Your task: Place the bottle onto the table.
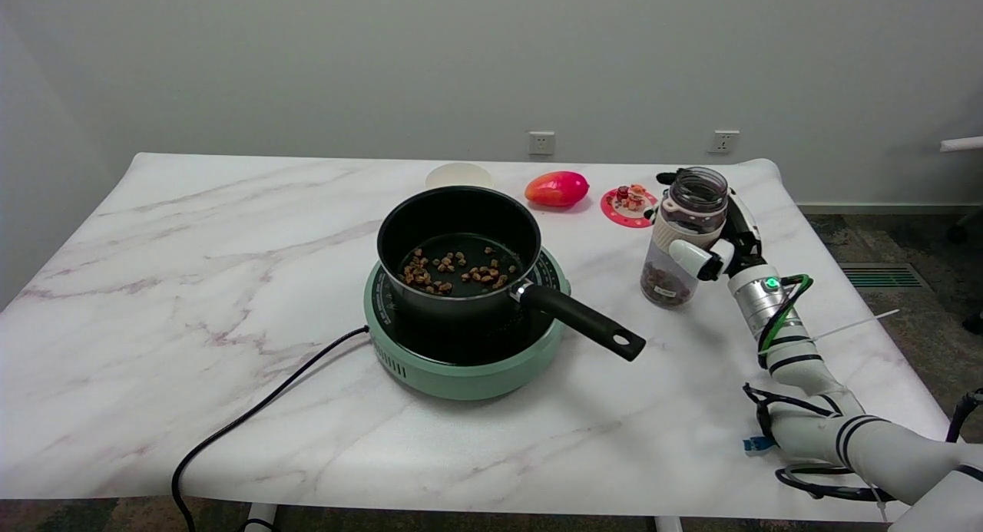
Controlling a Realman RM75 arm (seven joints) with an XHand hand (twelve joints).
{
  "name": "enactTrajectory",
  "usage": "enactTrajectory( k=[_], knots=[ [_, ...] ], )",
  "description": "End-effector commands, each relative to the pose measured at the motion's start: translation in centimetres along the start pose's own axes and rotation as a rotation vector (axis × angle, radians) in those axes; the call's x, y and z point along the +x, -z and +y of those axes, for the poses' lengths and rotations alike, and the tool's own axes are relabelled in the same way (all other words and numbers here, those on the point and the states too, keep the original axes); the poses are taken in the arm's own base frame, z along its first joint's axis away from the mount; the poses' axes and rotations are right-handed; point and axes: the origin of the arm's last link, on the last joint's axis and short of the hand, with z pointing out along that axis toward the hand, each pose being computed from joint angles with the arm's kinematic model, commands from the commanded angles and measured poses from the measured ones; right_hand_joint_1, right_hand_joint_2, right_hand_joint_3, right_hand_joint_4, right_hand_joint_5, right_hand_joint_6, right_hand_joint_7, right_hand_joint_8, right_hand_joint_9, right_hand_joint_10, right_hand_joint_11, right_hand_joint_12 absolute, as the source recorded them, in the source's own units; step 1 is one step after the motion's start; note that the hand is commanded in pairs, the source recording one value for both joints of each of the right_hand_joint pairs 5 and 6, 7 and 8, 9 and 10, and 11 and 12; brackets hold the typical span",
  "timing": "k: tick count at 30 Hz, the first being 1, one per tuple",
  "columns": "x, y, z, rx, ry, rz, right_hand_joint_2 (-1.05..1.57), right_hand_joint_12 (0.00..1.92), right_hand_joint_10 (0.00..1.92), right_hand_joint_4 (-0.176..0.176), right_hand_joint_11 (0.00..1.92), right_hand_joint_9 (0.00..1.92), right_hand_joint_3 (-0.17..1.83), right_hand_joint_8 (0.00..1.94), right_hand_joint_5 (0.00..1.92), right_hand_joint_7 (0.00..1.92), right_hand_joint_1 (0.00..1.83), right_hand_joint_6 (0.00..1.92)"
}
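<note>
right arm [837, 432]: white, black bands | green cable | hand [710, 244]: black-white

Pot [458, 249] on the cooker [463, 351] mid-table [192, 286] — bottle [683, 236] to its right, fruit [557, 188] behind.

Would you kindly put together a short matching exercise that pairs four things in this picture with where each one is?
Things:
1. bottle
2. black pot
3. red fruit
4. black cable

Places:
A. on the green cooker
B. trailing off the table's near edge
C. held upright by the right robot hand
D. near the far edge

Pairs: 1-C, 2-A, 3-D, 4-B
</note>
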Motion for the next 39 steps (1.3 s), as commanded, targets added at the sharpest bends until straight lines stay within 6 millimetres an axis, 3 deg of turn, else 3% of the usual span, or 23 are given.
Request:
enactTrajectory(
  k=[1, 4, 8, 17, 25, 32, 39],
  knots=[
    [0.4, 0.5, 0.2, 0.0, 0.02, 0.006, -0.69, 0.76, 1.02, 0.0, 0.76, 1.02, 1.57, 1.12, 0.58, 1.12, 1.32, 0.58],
    [0.3, 0.5, 0.1, 0.006, 0.015, -0.001, -0.8, 0.73, 0.95, 0.0, 0.73, 0.95, 1.39, 1.07, 0.51, 1.07, 1.3, 0.51],
    [0.3, 0.5, 0.0, 0.01, 0.016, -0.002, -0.93, 0.72, 0.84, 0.0, 0.72, 0.84, 1.32, 1.04, 0.45, 1.04, 1.28, 0.45],
    [0.4, 1.0, 0.3, 0.001, 0.02, -0.003, -1.0, 0.7, 0.78, 0.0, 0.7, 0.78, 1.07, 1.04, 0.42, 1.04, 1.22, 0.42],
    [1.2, 1.1, 0.2, -0.014, 0.039, 0.0, -1.03, 0.69, 0.8, 0.0, 0.69, 0.8, 0.96, 1.06, 0.44, 1.06, 1.18, 0.44],
    [3.2, 1.3, -0.2, -0.031, 0.081, 0.02, -1.04, 0.68, 0.72, 0.0, 0.68, 0.72, 0.88, 0.88, 0.36, 0.88, 1.18, 0.36],
    [4.2, 1.3, -0.5, -0.042, 0.1, 0.038, -1.05, 0.67, 0.69, 0.0, 0.67, 0.69, 0.87, 0.84, 0.28, 0.84, 1.19, 0.28]
  ],
)
